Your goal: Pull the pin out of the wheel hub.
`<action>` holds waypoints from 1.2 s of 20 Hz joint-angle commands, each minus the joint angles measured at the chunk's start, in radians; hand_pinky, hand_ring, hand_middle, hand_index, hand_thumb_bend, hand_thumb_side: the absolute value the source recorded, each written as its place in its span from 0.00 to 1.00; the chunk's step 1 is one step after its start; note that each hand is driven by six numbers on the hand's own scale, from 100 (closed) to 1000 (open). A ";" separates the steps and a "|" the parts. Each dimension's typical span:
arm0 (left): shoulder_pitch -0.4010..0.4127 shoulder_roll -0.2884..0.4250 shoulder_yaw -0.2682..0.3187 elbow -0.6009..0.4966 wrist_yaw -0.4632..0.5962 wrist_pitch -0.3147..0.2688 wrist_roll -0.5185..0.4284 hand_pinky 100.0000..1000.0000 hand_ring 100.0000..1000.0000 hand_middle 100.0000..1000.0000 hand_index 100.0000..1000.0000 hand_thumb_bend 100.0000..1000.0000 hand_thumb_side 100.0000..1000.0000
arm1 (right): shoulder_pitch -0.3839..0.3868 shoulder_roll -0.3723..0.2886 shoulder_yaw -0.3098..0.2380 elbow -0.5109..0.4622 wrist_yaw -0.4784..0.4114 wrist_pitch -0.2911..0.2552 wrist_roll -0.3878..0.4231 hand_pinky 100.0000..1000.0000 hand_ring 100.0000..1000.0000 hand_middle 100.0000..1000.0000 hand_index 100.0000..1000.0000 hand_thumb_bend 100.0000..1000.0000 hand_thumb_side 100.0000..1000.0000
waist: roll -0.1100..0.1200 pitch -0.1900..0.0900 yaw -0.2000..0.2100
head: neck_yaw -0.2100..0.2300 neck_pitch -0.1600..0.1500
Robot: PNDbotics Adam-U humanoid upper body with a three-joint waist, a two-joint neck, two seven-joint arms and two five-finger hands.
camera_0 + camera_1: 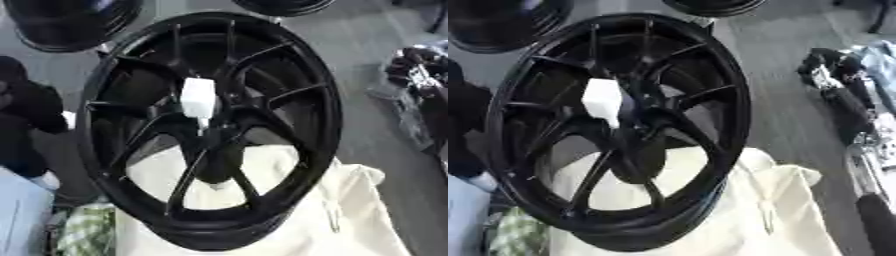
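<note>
The right arm [843, 97] shows along the right edge as a run of black casings broken by silver metal joints, with small bright patches glinting on them. Further down, the arm's lower part is a smooth, rounded black tube with a pale metal strip beside it. The right hand [826, 65] is a knot of black and silver parts, too blurred to make out finer detail.

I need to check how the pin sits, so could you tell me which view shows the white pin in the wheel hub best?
The left eye view: the white pin faces the camera, its narrow tip entering the wheel hub. The right eye view shows it more from the side.
</note>
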 commanded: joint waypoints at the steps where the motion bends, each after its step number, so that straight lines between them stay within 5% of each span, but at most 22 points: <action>1: -0.008 0.015 0.010 -0.022 -0.007 -0.005 0.000 0.68 0.65 0.67 0.73 0.00 0.76 | -0.008 -0.020 -0.011 -0.024 -0.001 -0.003 -0.002 0.80 0.69 0.62 0.72 0.15 0.32 | -0.005 -0.008 0.000 | 0.000 -0.008; 12: -0.029 0.055 0.003 -0.028 -0.010 -0.001 -0.002 0.68 0.65 0.67 0.72 0.00 0.74 | -0.004 -0.022 -0.010 -0.025 -0.001 -0.003 -0.004 0.80 0.69 0.62 0.72 0.15 0.32 | -0.006 -0.012 -0.002 | -0.007 0.007; 17: -0.095 0.157 -0.024 -0.049 0.009 0.017 -0.008 0.68 0.66 0.68 0.74 0.00 0.72 | 0.003 -0.026 -0.009 -0.023 -0.001 -0.001 -0.005 0.80 0.69 0.62 0.72 0.15 0.32 | -0.004 -0.020 -0.004 | -0.015 0.008; 24: -0.247 0.390 -0.134 -0.142 0.052 0.094 -0.116 0.69 0.67 0.70 0.76 0.00 0.67 | 0.011 -0.034 -0.004 -0.021 0.000 0.002 -0.004 0.80 0.69 0.62 0.71 0.15 0.32 | 0.000 -0.031 -0.008 | -0.019 0.008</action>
